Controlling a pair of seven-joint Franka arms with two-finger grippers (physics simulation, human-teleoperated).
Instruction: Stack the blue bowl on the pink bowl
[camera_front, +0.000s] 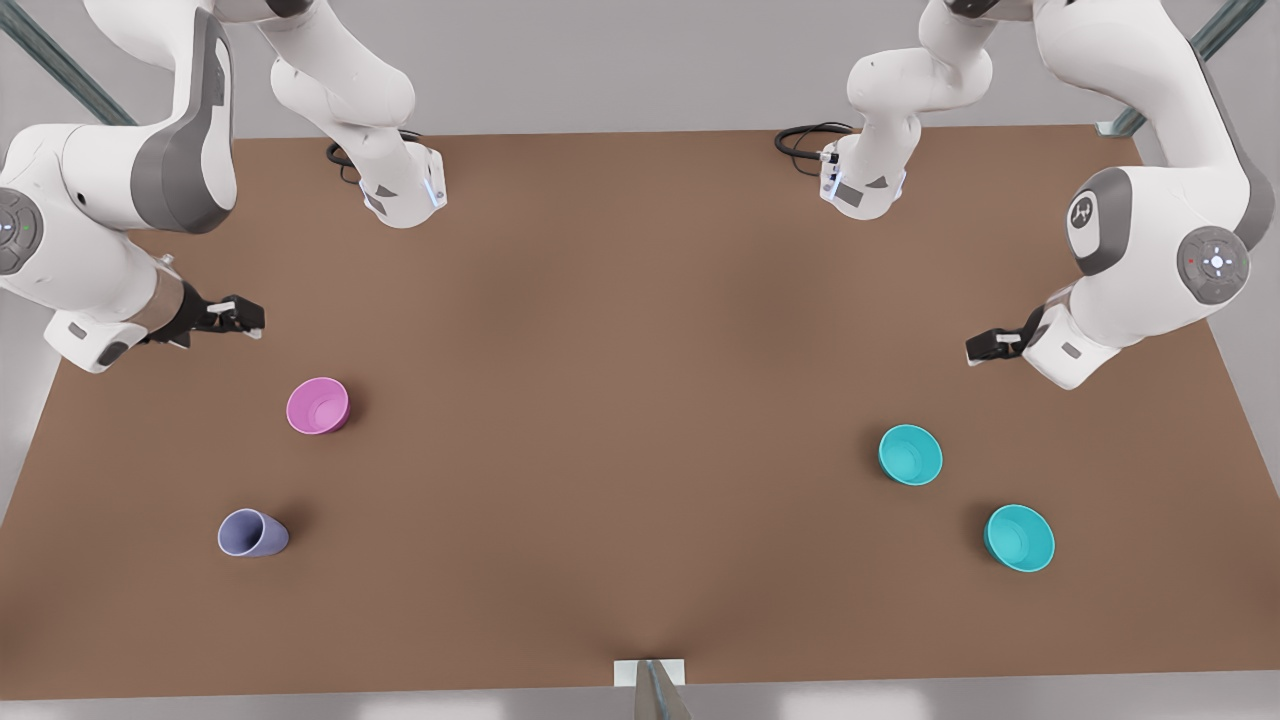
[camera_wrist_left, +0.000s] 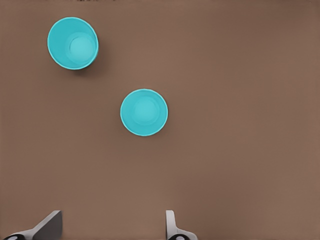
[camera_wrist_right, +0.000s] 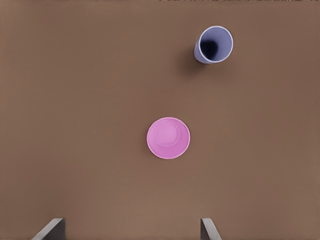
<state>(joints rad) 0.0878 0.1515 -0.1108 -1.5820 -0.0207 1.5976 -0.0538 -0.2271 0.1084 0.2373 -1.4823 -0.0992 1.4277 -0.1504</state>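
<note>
Left gripper (camera_front: 968, 350) hangs over the brown surface (camera_front: 620, 400), fingers (camera_wrist_left: 171, 222) spread wide, holding nothing. Blue bowl (camera_wrist_left: 144, 112) sits upright just ahead of those fingers; its teal twin (camera_wrist_left: 73, 43) sits farther out, apart from it. Right gripper (camera_front: 255, 322) waits w/ fingers (camera_wrist_right: 209, 227) apart too, pink bowl (camera_wrist_right: 168, 138) ahead of them, lavender cup (camera_wrist_right: 215, 45) beyond. Bowl looks like light, stiff plastic w/ smooth, prob. slippery sides, so I'd pinch the rim wall, one finger inside, one outside.

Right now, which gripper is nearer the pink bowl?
The right gripper, open, hovers near the pink bowl. The left gripper, open, hangs across the table by the teal bowls.
</note>
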